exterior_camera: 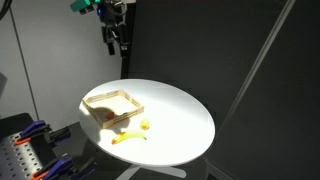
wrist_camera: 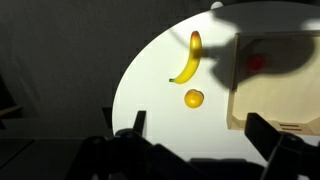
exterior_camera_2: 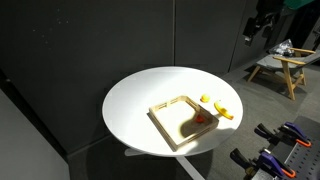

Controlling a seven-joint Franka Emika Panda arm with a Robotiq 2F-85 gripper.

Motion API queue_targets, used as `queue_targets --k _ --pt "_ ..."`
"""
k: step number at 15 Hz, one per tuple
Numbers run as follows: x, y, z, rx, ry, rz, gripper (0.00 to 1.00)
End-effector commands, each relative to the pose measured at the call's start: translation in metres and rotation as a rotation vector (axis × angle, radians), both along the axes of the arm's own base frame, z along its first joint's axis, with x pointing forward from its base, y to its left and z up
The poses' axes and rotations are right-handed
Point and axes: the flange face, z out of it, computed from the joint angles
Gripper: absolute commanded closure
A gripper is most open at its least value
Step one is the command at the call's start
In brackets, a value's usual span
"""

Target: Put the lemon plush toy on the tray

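Observation:
The lemon plush toy [wrist_camera: 194, 98] is a small roundish yellow-orange lump on the white round table, beside the tray; it also shows in both exterior views [exterior_camera: 145, 125] [exterior_camera_2: 205, 99]. The tray [wrist_camera: 240, 105] is a square light-wood one with a raised rim, seen in both exterior views [exterior_camera: 128, 99] [exterior_camera_2: 160, 116]. My gripper [wrist_camera: 198, 135] is open and empty, high above the table, well clear of the toy. It hangs up near the top in both exterior views [exterior_camera: 115, 42] [exterior_camera_2: 252, 30].
A curved yellow banana toy [wrist_camera: 188, 62] lies on the table next to the lemon, also in both exterior views [exterior_camera: 128, 138] [exterior_camera_2: 224, 110]. A small red object [wrist_camera: 256, 62] sits inside the tray [exterior_camera_2: 200, 118]. A wooden chair [exterior_camera_2: 284, 62] stands at the back.

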Motion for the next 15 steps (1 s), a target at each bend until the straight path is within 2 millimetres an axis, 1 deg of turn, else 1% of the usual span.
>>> queue_targets --k 1,6,9,12,15 --pt "0.024 -0.006 -0.006 0.051 0.076 -0.027 0.00" --pt "0.052 -0.015 -0.027 0.153 0.136 -0.032 0.00" --pt "0.068 -0.027 -0.031 0.214 0.134 -0.019 0.00" --pt "0.082 -0.042 -0.033 0.246 0.118 -0.002 0.00" --pt "0.097 -0.055 -0.040 0.269 0.119 0.016 0.00"
